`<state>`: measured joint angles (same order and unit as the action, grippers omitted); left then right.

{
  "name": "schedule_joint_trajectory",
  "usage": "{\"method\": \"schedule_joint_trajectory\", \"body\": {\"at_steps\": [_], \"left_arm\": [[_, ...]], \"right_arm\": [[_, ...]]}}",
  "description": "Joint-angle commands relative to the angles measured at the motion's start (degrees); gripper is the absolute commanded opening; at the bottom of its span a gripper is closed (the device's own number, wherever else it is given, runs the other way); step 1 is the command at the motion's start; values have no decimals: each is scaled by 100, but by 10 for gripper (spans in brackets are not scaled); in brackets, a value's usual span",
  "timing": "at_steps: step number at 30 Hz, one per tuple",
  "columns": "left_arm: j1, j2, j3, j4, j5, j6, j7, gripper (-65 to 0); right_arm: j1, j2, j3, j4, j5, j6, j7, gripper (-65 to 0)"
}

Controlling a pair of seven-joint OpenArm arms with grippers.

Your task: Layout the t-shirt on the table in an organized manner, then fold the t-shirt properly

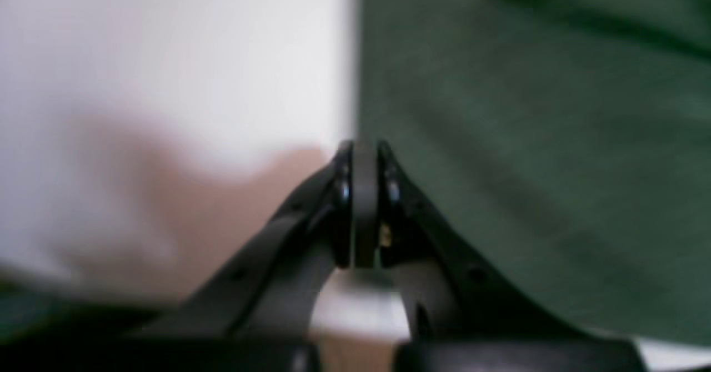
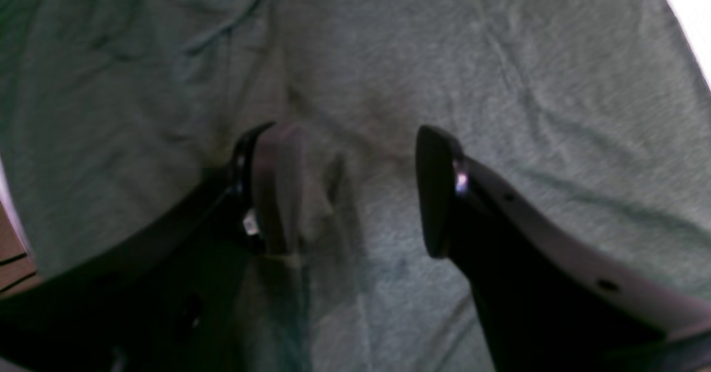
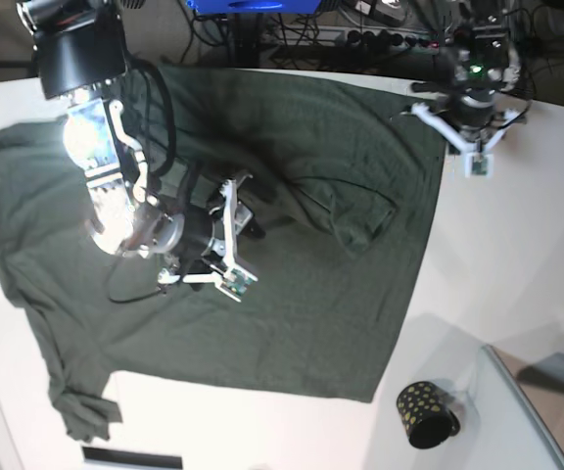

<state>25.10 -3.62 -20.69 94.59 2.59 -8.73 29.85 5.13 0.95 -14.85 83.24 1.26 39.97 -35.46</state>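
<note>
two pincers: right pincer [image 2: 355,189] open over the t-shirt [image 3: 292,294]; left pincer [image 1: 364,205] closed, empty.

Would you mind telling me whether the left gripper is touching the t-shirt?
Cannot tell. The left wrist view shows the shut left gripper at the t-shirt edge, too blurred.

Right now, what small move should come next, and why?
Probably lower the open right gripper onto the bunched fold in the dark green thin-fabric t-shirt and pull it flat; the shirt is not yet smooth on the white table.
</note>
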Motion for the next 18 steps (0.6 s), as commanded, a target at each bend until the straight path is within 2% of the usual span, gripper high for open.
{"method": "schedule_joint_trajectory", "body": {"at_steps": [1, 6, 11, 18], "left_arm": [[70, -47, -195, 172, -17, 25, -114, -650], [299, -47, -951, 366, -52, 16, -114, -650], [334, -21, -1180, 374, -52, 16, -114, -650], [351, -21, -1171, 374, -61, 16, -114, -650]], "right_arm": [[160, -108, -119, -144, 90, 3, 96, -345], [626, -416, -594, -1173, 90, 3, 131, -348], [916, -750, -655, -1832, 90, 3, 131, -350], [1065, -785, -655, -2271, 90, 3, 166, -350]]}}
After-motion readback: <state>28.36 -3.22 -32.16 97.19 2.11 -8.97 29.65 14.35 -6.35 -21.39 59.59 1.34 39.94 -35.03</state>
